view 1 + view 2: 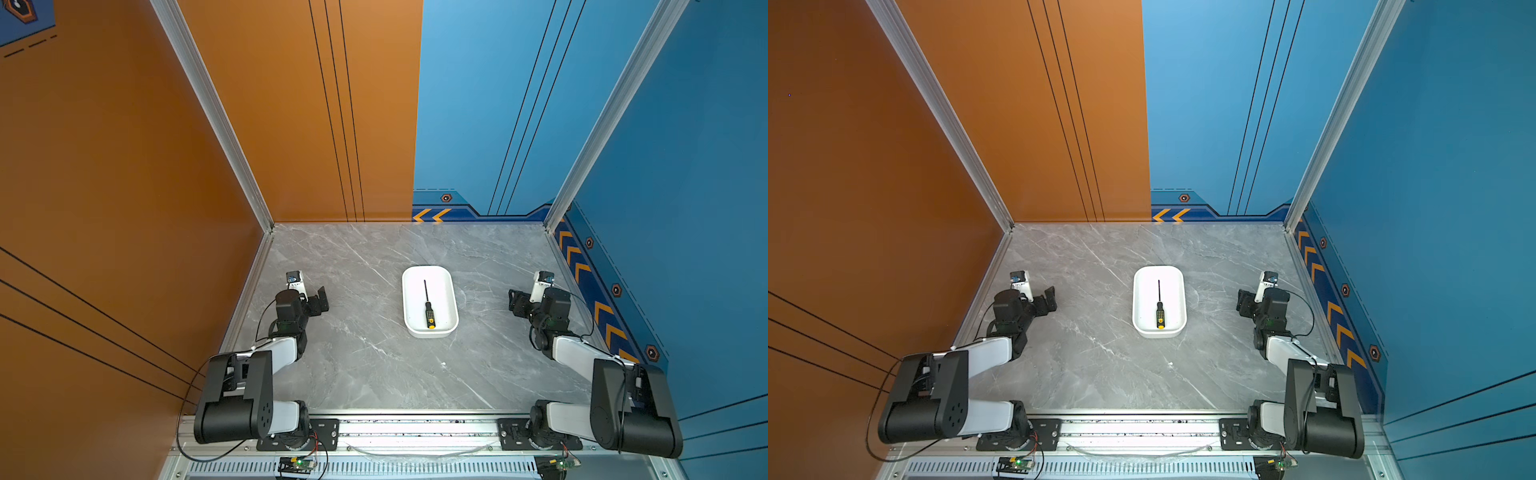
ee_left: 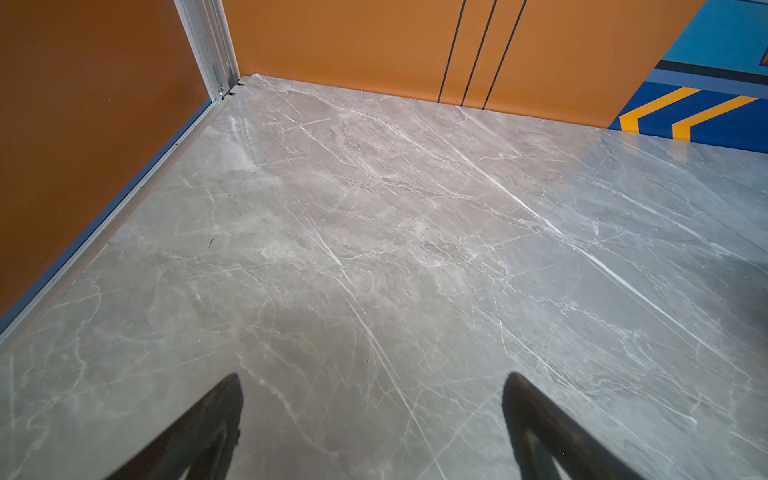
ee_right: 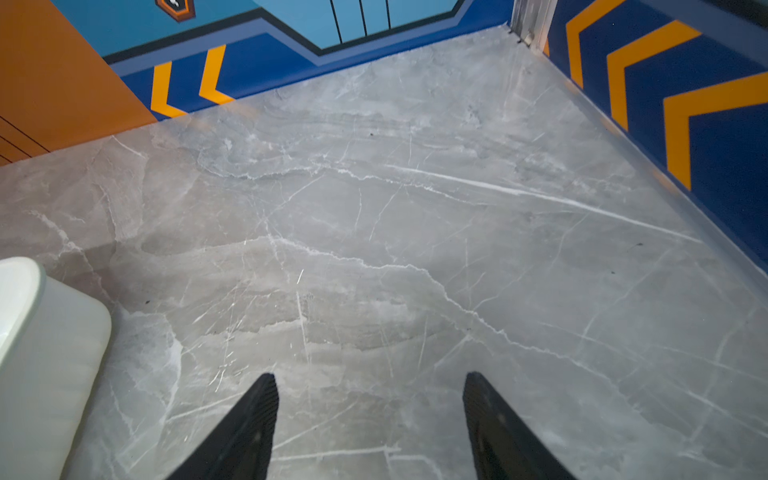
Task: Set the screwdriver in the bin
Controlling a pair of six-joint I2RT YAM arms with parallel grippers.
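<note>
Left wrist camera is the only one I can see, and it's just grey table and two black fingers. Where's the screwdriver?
Observer: In a top view the screwdriver lies flat inside the bin, mid-table.
Operator: Which way is its yellow end pointing?
Observer: Toward the near edge of the table; the thin shaft points to the far side.
Operator: Is the other arm holding anything?
Observer: No. The right gripper is open and empty, off to the right of the bin, not touching it.
</note>
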